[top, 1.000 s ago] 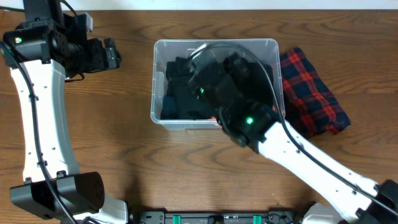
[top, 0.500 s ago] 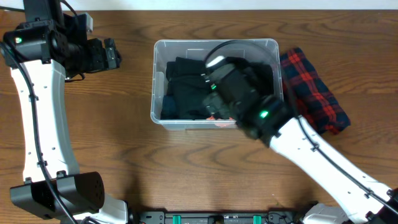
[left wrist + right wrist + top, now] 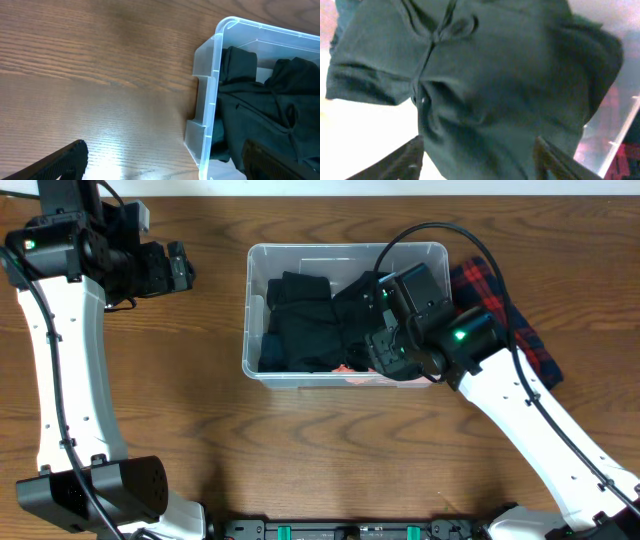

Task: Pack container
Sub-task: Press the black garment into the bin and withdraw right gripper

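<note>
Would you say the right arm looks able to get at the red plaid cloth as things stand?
Probably yes. The red plaid cloth lies free on the table just beside the container, and the right gripper, partly open over the dark clothes inside, sits close by.

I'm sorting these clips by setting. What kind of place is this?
Probably a robotics lab bench rather than a home: a left arm and right arm at a wooden table, a clear container of dark clothes, and a plaid cloth beside it.

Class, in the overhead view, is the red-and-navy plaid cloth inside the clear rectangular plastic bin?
No, the plaid cloth lies on the table beside the bin.
</note>
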You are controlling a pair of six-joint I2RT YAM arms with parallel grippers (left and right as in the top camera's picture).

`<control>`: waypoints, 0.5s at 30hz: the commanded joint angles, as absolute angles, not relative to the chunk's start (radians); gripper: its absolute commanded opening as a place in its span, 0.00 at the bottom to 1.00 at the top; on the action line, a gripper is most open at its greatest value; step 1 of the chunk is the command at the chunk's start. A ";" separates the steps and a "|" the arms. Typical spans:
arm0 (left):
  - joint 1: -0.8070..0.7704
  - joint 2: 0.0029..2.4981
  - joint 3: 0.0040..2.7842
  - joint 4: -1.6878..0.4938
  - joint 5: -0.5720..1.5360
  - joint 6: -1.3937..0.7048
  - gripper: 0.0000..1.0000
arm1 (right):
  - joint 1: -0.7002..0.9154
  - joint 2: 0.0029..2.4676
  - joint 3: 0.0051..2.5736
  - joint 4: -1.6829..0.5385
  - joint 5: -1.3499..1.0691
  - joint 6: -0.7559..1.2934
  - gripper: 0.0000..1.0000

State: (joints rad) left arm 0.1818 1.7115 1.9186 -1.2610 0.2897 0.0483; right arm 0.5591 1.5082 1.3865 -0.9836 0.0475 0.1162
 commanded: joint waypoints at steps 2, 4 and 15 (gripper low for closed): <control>0.184 1.720 1.913 -1.267 0.303 0.039 0.98 | 0.553 1.555 1.388 -0.984 0.030 0.142 0.58; 0.184 1.720 1.913 -1.267 0.303 0.039 0.98 | 0.553 1.586 1.380 -0.975 0.030 0.142 0.57; 0.184 1.720 1.913 -1.271 0.303 0.039 0.98 | 0.553 1.885 1.377 -0.962 0.028 0.142 0.58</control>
